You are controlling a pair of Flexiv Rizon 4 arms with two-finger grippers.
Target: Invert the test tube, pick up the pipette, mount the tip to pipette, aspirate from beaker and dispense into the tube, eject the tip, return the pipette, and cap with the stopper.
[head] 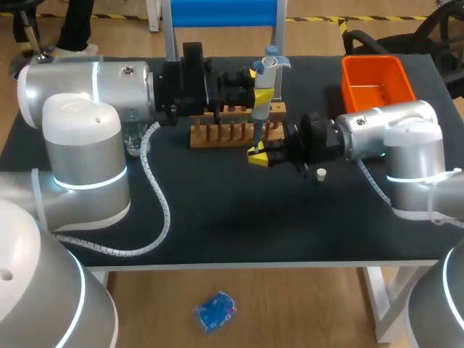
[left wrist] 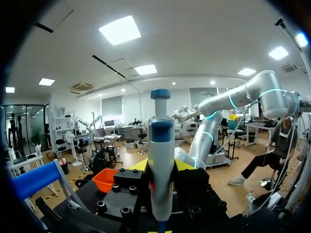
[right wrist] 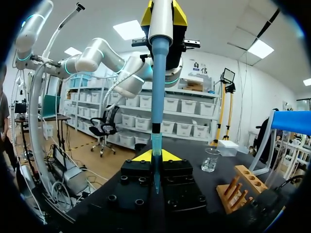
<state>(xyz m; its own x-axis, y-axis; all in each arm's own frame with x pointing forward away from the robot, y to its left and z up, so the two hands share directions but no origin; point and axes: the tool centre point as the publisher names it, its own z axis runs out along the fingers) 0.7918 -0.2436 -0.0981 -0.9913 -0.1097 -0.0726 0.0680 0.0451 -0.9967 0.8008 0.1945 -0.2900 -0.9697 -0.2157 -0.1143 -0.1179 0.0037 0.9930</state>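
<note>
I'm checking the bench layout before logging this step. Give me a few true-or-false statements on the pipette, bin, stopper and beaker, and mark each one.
1. The left hand grips the pipette upright. True.
2. The orange bin sits beside the left arm. False: it stands at the table's far right, behind the right arm.
3. A small white stopper lies loose on the table close to the right arm. True.
4. The beaker stands in the wooden rack. False: it stands on the table, apart from the rack, next to the left arm.
</note>
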